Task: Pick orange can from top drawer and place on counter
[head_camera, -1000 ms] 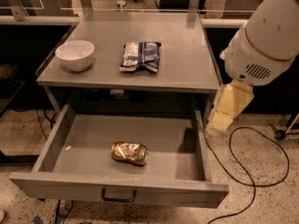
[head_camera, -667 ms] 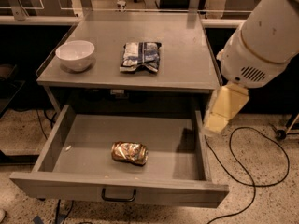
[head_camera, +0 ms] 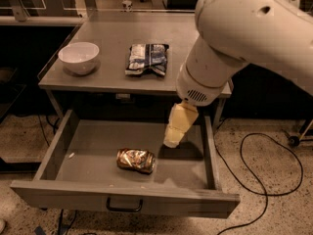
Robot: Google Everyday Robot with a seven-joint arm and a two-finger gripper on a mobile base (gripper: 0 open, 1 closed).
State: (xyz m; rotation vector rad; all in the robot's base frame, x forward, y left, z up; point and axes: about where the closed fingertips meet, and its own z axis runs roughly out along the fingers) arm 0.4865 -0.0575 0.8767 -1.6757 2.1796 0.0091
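Note:
The orange can [head_camera: 136, 160] lies on its side in the open top drawer [head_camera: 88, 146], near the drawer's front middle. It is dented and shiny gold-orange. The drawer's front panel carries a small dark handle [head_camera: 124, 205]. The counter [head_camera: 112, 38] stands above the drawer. My gripper [head_camera: 174, 138] hangs from the large white arm [head_camera: 234, 38] inside the drawer's right half, just right of and slightly behind the can, apart from it and holding nothing.
A white bowl [head_camera: 78, 58] sits on the counter's left side. A blue-and-white foil snack bag [head_camera: 147, 58] lies at the counter's middle. A black cable [head_camera: 266, 165] loops on the speckled floor to the right. The drawer's right wall [head_camera: 210, 151] is close to the gripper.
The arm has swung left and down, from beside the drawer's right edge into the drawer, ending close to the can. The can, bowl and bag have not moved.

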